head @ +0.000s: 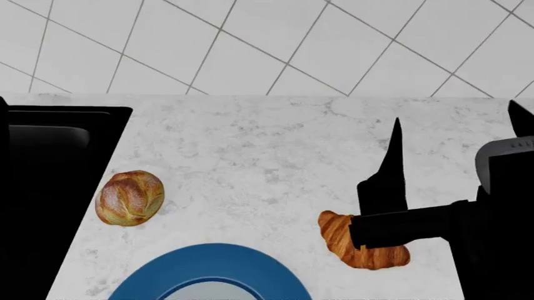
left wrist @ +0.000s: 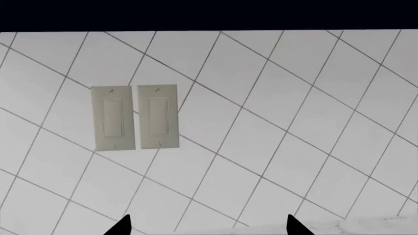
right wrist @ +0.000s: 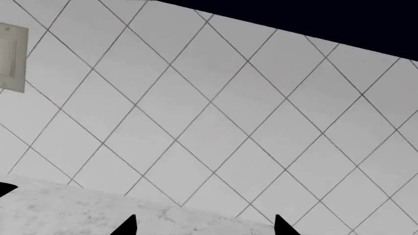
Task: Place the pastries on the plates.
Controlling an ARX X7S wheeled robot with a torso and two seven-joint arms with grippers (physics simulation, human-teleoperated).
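In the head view a round crusty bread roll lies on the white marble counter, at the left. A golden croissant lies at the right, partly covered by my right arm. A blue-rimmed plate is cut off by the near edge. No other plate is in view. My right gripper is open above the counter, just past the croissant, pointing at the wall. In its wrist view the right gripper holds nothing. My left gripper is open and faces the wall; it is outside the head view.
A black recessed basin borders the counter on the left, beside the roll. A white tiled wall rises behind the counter. Two pale wall switches are mounted on it.
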